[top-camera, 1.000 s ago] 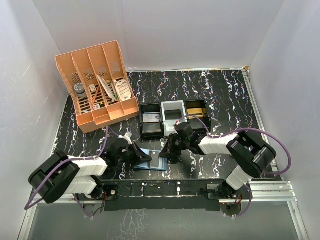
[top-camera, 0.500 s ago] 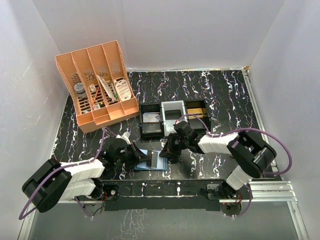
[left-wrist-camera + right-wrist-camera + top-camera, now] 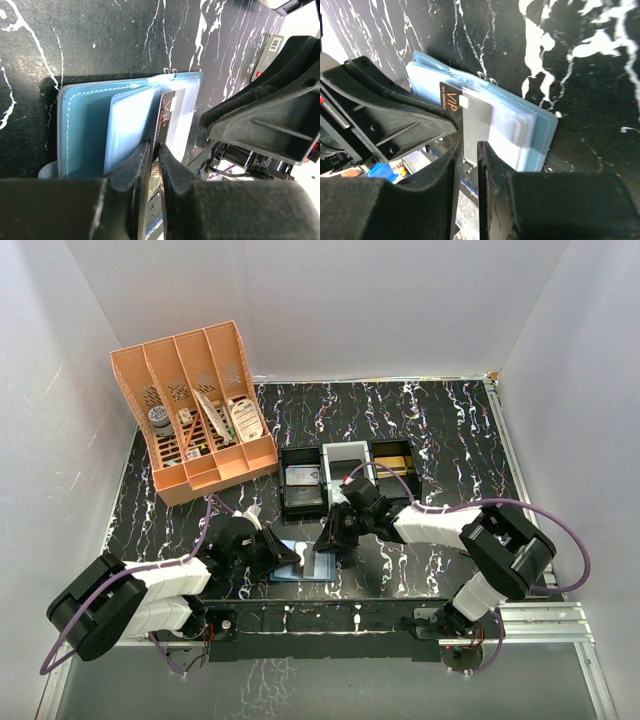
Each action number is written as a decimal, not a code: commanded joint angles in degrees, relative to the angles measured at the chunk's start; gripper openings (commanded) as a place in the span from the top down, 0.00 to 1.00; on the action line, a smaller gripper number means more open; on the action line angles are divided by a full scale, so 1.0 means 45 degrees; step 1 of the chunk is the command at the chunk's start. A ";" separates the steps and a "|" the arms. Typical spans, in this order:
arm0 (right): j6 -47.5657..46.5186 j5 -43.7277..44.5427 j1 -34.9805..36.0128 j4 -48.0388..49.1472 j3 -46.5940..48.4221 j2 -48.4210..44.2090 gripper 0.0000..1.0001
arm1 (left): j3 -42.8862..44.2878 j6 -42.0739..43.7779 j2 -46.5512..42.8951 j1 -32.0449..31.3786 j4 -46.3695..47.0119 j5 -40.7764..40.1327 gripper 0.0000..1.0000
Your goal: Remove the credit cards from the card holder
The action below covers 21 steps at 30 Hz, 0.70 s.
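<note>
The teal-blue card holder (image 3: 288,572) lies open on the black marbled table between the two arms. Its light-blue inside and clear pockets (image 3: 125,125) face up. A black credit card (image 3: 169,107) marked VIP sticks partway out of a clear pocket (image 3: 485,122). My left gripper (image 3: 154,147) is shut on the card's free end, with the card running down between its fingers. My right gripper (image 3: 467,146) hovers over the pocket's near edge, its jaws a narrow gap apart and clamping nothing. The two grippers nearly meet over the holder (image 3: 542,131).
An orange desk organizer (image 3: 195,410) with small items stands at the back left. Three small trays sit just behind the holder: black (image 3: 303,502), white (image 3: 345,455) and black (image 3: 395,447). White walls enclose the table on three sides. The arms' mounting rail (image 3: 330,612) runs along the near edge.
A second ago the holder lay flat. A leaf with the card now stands lifted at the left gripper. The right gripper has risen slightly.
</note>
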 commanded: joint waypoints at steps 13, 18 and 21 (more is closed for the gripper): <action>0.0811 0.0988 0.0522 0.0506 -0.0402 0.0907 0.86 | 0.0568 0.1237 0.0974 0.0053 -0.0200 0.1152 0.73; 0.0827 0.1026 0.0523 0.0503 -0.0523 0.0944 0.87 | 0.0881 0.1400 0.1336 0.0106 0.0083 0.1649 0.80; 0.0823 0.1219 0.0523 0.0430 -0.0541 0.0767 0.87 | 0.1085 0.1540 0.1391 0.0131 -0.0125 0.1775 0.93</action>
